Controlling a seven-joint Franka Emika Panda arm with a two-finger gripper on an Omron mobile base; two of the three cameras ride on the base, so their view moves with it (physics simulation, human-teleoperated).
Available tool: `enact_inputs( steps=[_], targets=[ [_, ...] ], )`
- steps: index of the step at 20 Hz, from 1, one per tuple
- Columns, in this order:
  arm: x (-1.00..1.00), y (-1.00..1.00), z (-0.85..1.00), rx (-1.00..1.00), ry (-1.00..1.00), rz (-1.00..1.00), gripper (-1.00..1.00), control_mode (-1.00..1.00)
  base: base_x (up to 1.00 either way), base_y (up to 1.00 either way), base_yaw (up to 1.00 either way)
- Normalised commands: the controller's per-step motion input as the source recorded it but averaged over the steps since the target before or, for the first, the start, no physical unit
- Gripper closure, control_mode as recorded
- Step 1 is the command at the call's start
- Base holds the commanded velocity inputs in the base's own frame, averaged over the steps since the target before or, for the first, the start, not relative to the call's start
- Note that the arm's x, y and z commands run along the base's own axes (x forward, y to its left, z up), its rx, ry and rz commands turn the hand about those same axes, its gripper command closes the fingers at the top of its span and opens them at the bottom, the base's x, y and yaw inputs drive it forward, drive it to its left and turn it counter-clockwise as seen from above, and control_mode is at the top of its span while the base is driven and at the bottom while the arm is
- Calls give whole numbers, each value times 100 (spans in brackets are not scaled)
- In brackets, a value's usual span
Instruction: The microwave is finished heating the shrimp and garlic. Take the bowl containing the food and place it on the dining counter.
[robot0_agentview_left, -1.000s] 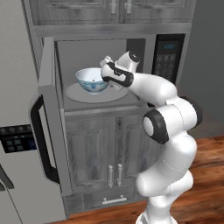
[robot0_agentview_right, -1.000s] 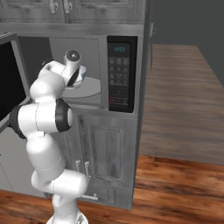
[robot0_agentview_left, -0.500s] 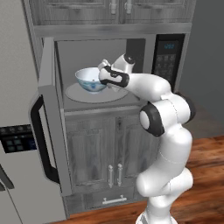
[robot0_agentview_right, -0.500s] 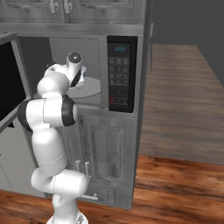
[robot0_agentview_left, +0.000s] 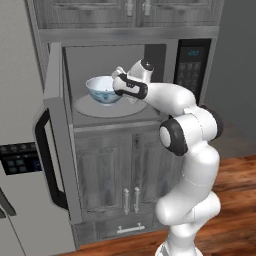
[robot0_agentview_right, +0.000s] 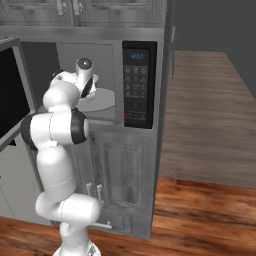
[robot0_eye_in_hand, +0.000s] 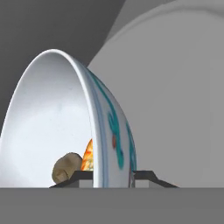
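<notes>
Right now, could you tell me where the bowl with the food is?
The bowl sits on the grey turntable plate inside the open microwave, left of centre in the left base view, with the gripper closed on its right rim.

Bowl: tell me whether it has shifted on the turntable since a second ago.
Yes, slightly. In the left base view the bowl sits slightly further left on the turntable plate than before; the claw has closed on its rim.
</notes>
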Motion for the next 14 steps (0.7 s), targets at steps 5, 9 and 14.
enact_inputs(
  steps=[5,9,14],
  targets=[
    [-70,-19,0,0,-4,0,100,-100,0,0,0],
    [-99,-39,0,9,-17,0,100,-100,0,0,0],
    [-100,-29,14,5,-12,2,100,-100,0,0,0]
  ],
)
